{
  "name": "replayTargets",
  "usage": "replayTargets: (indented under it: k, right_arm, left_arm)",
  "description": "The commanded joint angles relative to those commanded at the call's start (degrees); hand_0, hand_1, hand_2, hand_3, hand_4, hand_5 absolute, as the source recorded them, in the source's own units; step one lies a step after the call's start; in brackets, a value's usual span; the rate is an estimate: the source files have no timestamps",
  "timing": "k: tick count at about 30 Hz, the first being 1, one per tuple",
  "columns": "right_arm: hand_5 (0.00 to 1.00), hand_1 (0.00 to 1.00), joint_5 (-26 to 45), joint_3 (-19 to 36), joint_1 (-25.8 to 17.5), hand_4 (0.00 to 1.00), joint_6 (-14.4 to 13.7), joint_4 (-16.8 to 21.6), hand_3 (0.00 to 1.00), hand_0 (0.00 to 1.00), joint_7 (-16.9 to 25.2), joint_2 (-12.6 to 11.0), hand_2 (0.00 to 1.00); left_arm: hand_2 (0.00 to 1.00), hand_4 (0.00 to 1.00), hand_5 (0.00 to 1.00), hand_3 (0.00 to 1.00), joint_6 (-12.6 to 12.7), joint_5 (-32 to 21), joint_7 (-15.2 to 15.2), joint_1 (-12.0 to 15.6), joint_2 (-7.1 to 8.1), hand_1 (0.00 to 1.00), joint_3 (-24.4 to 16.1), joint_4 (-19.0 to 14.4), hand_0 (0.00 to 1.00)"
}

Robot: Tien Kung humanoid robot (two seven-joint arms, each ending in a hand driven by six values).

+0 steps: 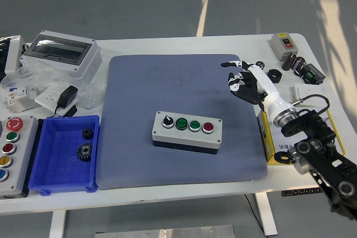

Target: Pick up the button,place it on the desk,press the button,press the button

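Observation:
A grey button box [187, 131] with a black selector knob, two green buttons and a red button [208, 127] lies on the blue-grey mat [139, 93] at the table's middle. My right hand [241, 79] hangs above the mat's right edge, well up and to the right of the box. Its fingers are loosely curled with the index finger out, and it holds nothing. My left arm is out of view.
A blue bin [50, 165] with gears sits at the left front, next to a panel of coloured buttons [8, 149]. A grey enclosure [61, 53] stands at the back left. A yellow box [268, 143] lies under my right forearm. Small black parts [273, 74] and a switch box [283, 44] sit at the back right.

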Motion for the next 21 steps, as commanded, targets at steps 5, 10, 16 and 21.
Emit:
replayTargets:
  k: [5,10,16,21]
  right_arm:
    - [0.267,0.445,6.4,-1.9,-3.9,0.494,-5.5,-0.6,0.704,0.318,8.6,0.8,0.577]
    - [0.346,0.716,13.2,-3.0,-4.2,0.580,-4.7,-1.6,0.692,0.670,14.4,1.0,0.725]
    - [0.594,0.806,19.0,-2.7,-4.5,0.704,-3.9,-2.0,0.721,0.834,16.3,1.0,0.798]
    - [0.652,0.806,19.8,-2.3,-4.7,0.760,-3.6,-2.2,0.739,0.841,16.0,1.1,0.808]
  left_arm:
    - [0.550,0.611,0.189,0.607,0.0,0.9,-0.1,-0.4,0.05,0.576,-0.5,0.0,0.625]
    - [0.550,0.612,0.190,0.608,0.0,0.7,-0.4,-1.0,0.06,0.576,-0.4,0.0,0.626]
    - [0.552,0.612,0.192,0.609,0.0,0.1,-0.3,-0.9,0.00,0.577,-0.1,0.0,0.625]
    - [0.553,0.614,0.192,0.610,0.0,-0.1,-0.4,-0.9,0.04,0.579,0.0,0.0,0.625]
